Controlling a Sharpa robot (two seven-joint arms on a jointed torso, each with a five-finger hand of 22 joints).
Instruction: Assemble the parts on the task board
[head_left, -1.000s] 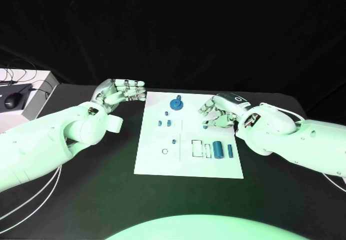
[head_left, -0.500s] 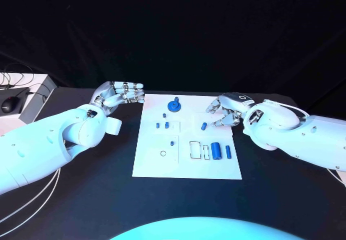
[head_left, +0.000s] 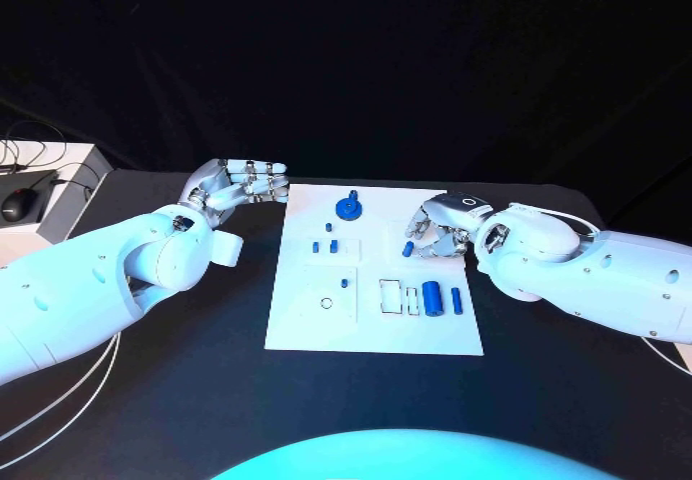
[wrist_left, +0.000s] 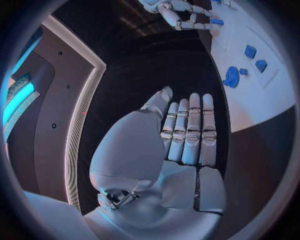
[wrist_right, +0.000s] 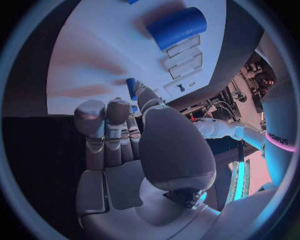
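Observation:
The white task board (head_left: 310, 325) lies mid-table. My right hand (head_left: 444, 228) hovers over its right side, holding nothing, with a small blue peg (head_left: 408, 246) lying on the board under its fingertips; the peg (wrist_right: 130, 89) also shows in the right wrist view beside the thumb. On the board sit a round blue knobbed part (head_left: 351, 207), small blue pieces (head_left: 327, 244), a thick blue cylinder (head_left: 431, 297) and a thin blue peg (head_left: 457, 299) beside rectangular slots (head_left: 392, 297). My left hand (head_left: 242, 183) has its fingers stretched out, holding nothing, just off the board's far left corner.
A white box (head_left: 65, 190) with a dark mouse (head_left: 18, 203) and cables stands at the table's far left edge. Bare black table surrounds the board (wrist_left: 262, 95).
My right hand has shifted slightly down and toward the small blue peg, which still lies where it was. The left hand has stayed where it was.

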